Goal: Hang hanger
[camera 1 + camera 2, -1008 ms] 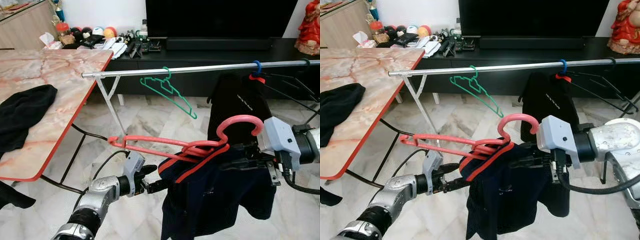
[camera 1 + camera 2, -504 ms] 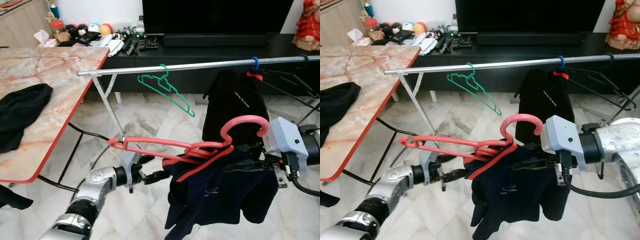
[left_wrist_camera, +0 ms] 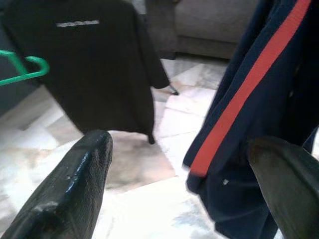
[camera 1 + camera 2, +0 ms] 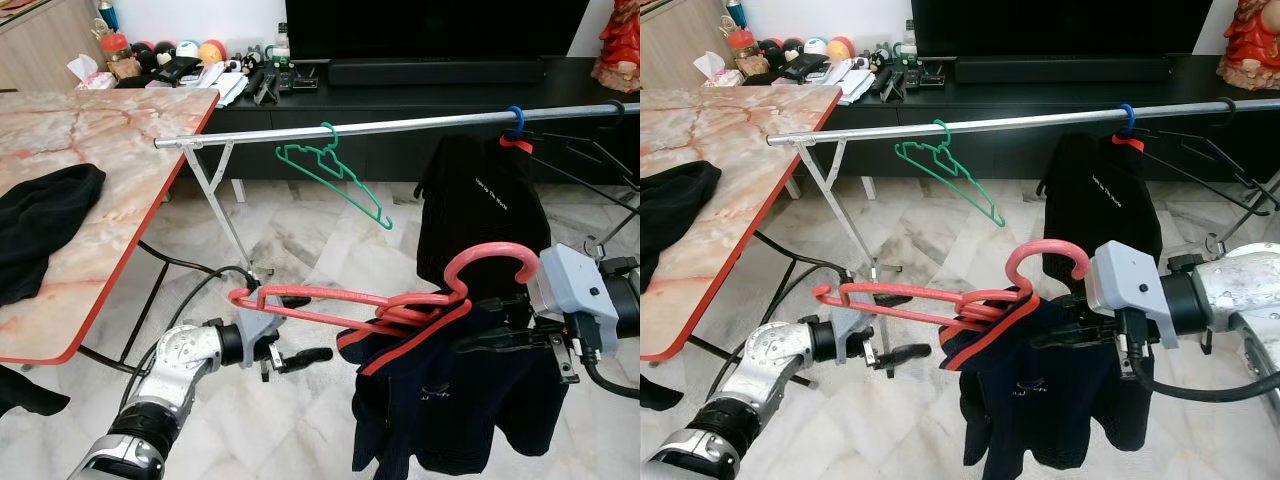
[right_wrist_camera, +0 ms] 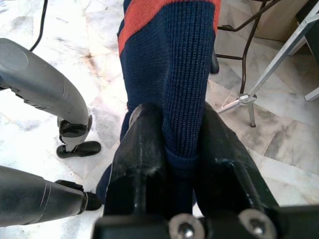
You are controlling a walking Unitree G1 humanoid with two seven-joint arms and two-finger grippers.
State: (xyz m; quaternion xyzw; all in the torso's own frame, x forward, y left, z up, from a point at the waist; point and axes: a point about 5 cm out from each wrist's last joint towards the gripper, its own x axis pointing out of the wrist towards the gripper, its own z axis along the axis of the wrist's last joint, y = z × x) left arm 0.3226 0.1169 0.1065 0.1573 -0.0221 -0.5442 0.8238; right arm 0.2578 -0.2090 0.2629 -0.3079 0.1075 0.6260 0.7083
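Observation:
A pink hanger (image 4: 340, 305) carries a navy garment with red trim (image 4: 450, 400), and its hook (image 4: 490, 262) points up, well below the silver rail (image 4: 400, 127). My right gripper (image 4: 480, 338) is shut on the garment's shoulder over the hanger; the right wrist view has the knit fabric (image 5: 174, 64) pinched between both fingers. My left gripper (image 4: 300, 328) hangs open to the left of the garment, apart from it, near the hanger's free end. Its spread fingers (image 3: 70, 184) hold nothing.
On the rail hang a green hanger (image 4: 335, 175), a black shirt (image 4: 480, 215) on a blue hook (image 4: 514, 122) and black hangers (image 4: 590, 150). A marble table with a red edge (image 4: 130, 140) bearing a black cloth (image 4: 40, 225) stands to the left. A cable (image 4: 190, 300) loops along my left arm.
My left gripper has turned near the navy garment's edge, and its fingers are spread. The right gripper keeps its hold. The camera has shifted slightly.

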